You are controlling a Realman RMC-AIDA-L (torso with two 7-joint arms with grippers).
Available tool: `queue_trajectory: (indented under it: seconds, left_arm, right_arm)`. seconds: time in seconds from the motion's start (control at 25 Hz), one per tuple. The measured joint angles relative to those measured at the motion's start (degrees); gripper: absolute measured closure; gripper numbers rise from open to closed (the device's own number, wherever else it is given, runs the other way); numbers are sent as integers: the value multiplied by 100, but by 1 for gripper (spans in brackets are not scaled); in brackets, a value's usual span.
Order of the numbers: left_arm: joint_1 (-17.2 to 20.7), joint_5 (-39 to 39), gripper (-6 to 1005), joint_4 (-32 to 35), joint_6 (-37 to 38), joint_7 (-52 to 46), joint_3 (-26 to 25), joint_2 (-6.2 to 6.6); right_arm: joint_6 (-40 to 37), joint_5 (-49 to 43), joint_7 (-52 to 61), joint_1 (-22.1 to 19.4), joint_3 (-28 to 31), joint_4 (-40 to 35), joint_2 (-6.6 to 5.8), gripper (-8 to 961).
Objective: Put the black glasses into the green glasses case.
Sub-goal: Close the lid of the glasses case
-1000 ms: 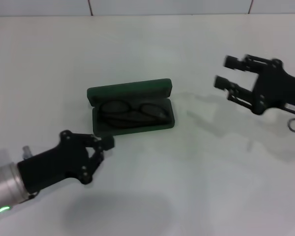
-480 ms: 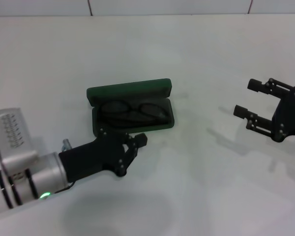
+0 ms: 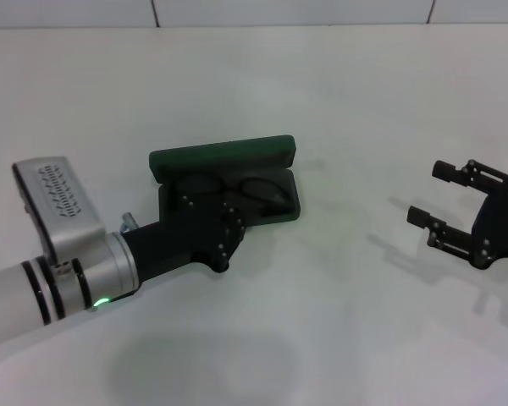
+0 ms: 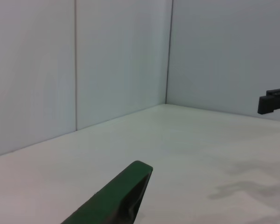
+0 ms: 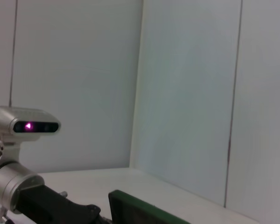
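The green glasses case (image 3: 224, 157) lies open mid-table, its lid raised at the far side. Inside it rest the black glasses (image 3: 262, 189), partly hidden by my left gripper (image 3: 229, 218). That gripper is shut, holds nothing, and hangs over the front left part of the tray. The case's lid edge (image 4: 128, 191) shows in the left wrist view and again as the lid (image 5: 140, 209) in the right wrist view. My right gripper (image 3: 429, 192) stands open and empty well to the right of the case.
The white table (image 3: 339, 101) runs back to a pale panelled wall (image 3: 237, 10). The left arm (image 3: 59, 279), silver with a green light, reaches in from the lower left. One right gripper finger (image 4: 273, 100) shows far off in the left wrist view.
My left gripper has moved forward and right, from in front of the case to over its front left part. The right gripper has drawn back to the right and nearer.
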Motion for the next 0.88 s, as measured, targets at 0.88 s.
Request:
queue_trajectory:
  seconds: [0.88]
  left_arm:
    - [-379, -374, 945, -426, -623, 432, -22, -11]
  right_arm:
    - [-54, -4, -115, -23, 167, 64, 37, 295]
